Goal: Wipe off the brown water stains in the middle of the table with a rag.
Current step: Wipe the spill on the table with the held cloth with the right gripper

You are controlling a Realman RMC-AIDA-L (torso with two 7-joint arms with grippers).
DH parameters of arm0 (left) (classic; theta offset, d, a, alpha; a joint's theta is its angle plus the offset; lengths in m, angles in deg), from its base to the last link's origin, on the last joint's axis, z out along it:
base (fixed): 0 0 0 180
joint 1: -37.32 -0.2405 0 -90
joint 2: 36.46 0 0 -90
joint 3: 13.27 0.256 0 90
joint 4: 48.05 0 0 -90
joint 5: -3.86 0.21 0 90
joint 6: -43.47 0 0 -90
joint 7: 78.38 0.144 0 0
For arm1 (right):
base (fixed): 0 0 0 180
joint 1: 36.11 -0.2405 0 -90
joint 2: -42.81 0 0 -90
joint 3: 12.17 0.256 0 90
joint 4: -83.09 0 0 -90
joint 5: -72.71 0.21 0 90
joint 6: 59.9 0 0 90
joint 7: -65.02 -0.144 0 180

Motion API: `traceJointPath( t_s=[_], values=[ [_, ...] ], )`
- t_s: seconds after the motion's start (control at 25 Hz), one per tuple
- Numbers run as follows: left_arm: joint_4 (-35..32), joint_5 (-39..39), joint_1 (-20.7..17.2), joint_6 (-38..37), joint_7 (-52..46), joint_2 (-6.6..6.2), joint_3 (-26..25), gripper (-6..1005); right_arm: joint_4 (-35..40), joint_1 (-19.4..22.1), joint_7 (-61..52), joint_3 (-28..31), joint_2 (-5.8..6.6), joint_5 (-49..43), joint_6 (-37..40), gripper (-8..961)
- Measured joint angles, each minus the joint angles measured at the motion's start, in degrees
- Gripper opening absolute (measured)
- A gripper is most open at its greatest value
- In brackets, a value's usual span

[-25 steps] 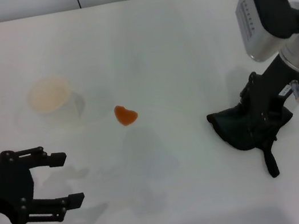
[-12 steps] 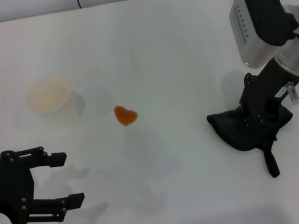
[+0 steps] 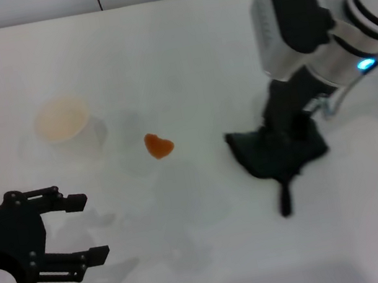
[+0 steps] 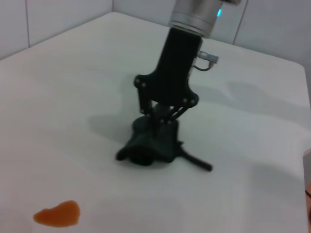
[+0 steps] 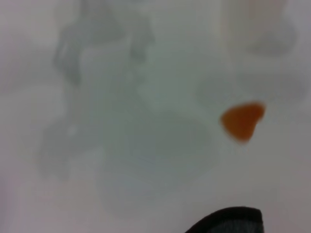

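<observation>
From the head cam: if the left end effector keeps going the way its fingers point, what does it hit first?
Probably nothing soon. The open left end effector points across bare table, toward the robot's right. The brown stain and cup lie farther forward of that line; the rag looks slightly off it too, though depth is unclear.

A white glossy table (image 3: 180, 48) is seen. On it lie a small orange-brown stain (image 3: 159, 145) near the middle and a pale cup (image 3: 64, 124) just beyond it on the left side; a dark rag (image 3: 276, 152) is bunched on the right, held by the right gripper, its narrow tail trailing nearward.
</observation>
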Motion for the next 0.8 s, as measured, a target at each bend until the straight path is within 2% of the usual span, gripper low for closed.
traceJointPath(
  t_s=[0.2, 0.44, 0.6, 0.8],
  values=[
    [0.1, -0.01, 0.01, 0.0, -0.01, -0.01, 1.06, 875, -2.75, -4.25, -0.65, -3.65, 0.02, 4.46, -5.31, 66],
    [0.12, -0.05, -0.08, 0.0, -0.1, 0.06, 2.12, 875, -12.33, -12.2, -0.94, -10.96, -0.16, 12.03, -15.07, 66],
    [0.18, -0.33, -0.22, 0.0, -0.1, 0.08, 2.69, 875, -15.18, -14.84, -0.97, -14.4, -0.16, 17.3, -22.6, 66],
    [0.23, -0.44, -0.2, 0.0, -0.27, 0.08, 3.85, 875, -17.79, -17.14, -1.08, -18.49, -0.16, 21.05, -27.34, 66]
  ],
)
